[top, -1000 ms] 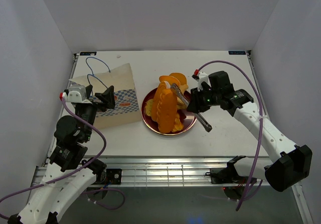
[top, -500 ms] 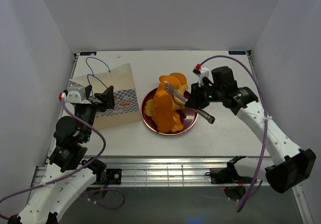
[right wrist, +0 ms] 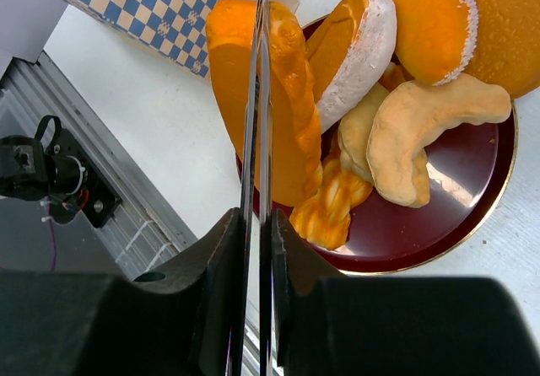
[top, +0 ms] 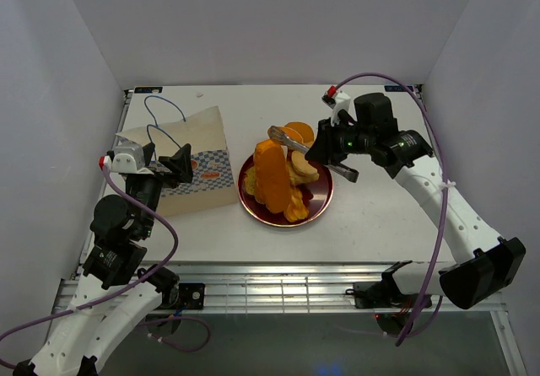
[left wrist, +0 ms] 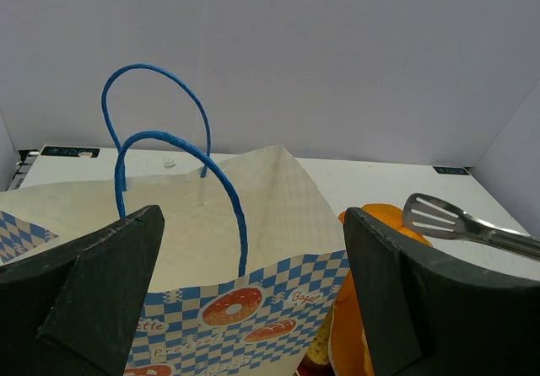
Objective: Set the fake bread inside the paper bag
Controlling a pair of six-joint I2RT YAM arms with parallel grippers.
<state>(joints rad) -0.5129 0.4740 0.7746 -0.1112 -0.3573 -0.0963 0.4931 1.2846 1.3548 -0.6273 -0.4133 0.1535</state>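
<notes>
Evidently nothing is in the paper bag (top: 198, 161) yet, as far as the views show: all the fake bread (top: 274, 178) is heaped on the dark red plate (top: 316, 212) at the middle of the tabletop (top: 380, 216), with the bag just beside the plate on the left arm's side. The right wrist view shows a long loaf (right wrist: 283, 115), a braided stick (right wrist: 337, 207), a pale crescent piece (right wrist: 413, 131) and white-faced slices in the pile. The right pincer (top: 333, 147) is clamped on a pair of metal tongs (top: 291, 142), squeezing the blades nearly together; their slotted tips hang above the top of the heap, and no piece appears caught between them. The left pincer (top: 167, 162) stands spread wide and empty at the bag's near edge, blue cord handles (left wrist: 169, 140) arching beyond it. Whether the bag's mouth is open I cannot tell. The whole job looks to remain: picking each piece and carrying it across.
</notes>
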